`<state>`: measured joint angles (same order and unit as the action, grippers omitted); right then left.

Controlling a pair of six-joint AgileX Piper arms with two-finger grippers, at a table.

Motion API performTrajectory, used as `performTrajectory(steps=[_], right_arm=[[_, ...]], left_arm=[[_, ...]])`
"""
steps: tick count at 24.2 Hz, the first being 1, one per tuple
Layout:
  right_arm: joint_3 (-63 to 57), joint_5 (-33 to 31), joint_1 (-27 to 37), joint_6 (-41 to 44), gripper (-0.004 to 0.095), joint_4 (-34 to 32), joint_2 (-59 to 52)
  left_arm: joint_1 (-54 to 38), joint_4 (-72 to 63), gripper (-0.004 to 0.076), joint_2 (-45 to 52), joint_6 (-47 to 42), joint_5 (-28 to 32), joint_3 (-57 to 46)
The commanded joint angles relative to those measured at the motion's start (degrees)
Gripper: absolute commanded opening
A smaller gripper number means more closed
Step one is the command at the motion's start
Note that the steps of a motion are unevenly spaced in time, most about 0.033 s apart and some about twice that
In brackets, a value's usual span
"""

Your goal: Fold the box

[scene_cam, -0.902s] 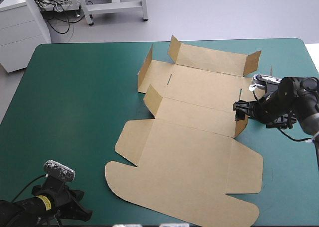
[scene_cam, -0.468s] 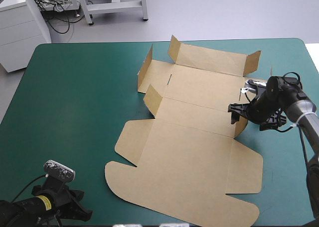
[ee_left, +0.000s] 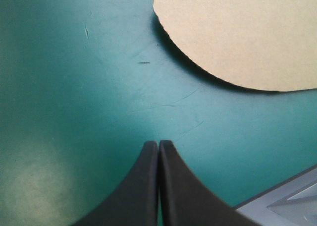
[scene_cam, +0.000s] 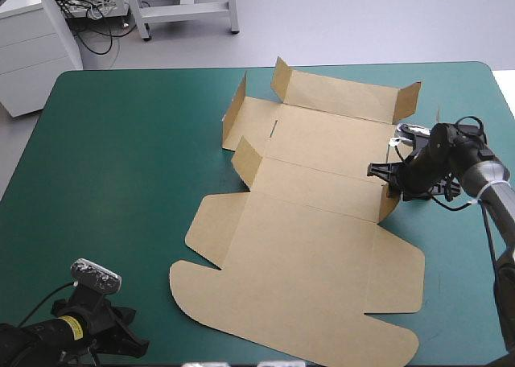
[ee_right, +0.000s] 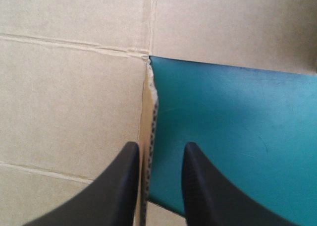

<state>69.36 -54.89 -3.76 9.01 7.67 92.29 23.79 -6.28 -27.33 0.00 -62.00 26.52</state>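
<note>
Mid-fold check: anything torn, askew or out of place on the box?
Only a small thing: the raised flap between the right gripper's open fingers looks slightly ragged where its edge meets the crease. Otherwise the box looks sound, with nothing askew or spilled.

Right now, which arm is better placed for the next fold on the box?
Right, probably. The right tool straddles the raised flap on the box's right side; the left tool sits shut over bare teal-green cover, short of the lid's rounded corner.
</note>
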Motion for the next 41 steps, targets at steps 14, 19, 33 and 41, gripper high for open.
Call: performTrajectory(steps=[14,19,33,41], right_arm=[[1.8,0.8,0.4,-7.0,-0.0018,0.1,-2.1],[2.5,-0.3,0.3,-17.5,-0.0018,1.2,-2.1],[27.4,3.3,-3.4,-65.5,-0.0019,15.2,-2.1],[29.2,8.5,-9.0,-79.7,-0.0019,15.3,-2.0]], left_arm=[[-0.1,-0.5,-0.0032,-0.5,-0.5,2.3,1.4],[-0.1,-0.5,-0.0032,-0.5,-0.5,2.3,1.4],[-0.1,-0.6,-0.0032,-0.5,0.0,2.3,1.4],[-0.1,-0.3,-0.0032,-0.5,0.0,2.3,1.4]])
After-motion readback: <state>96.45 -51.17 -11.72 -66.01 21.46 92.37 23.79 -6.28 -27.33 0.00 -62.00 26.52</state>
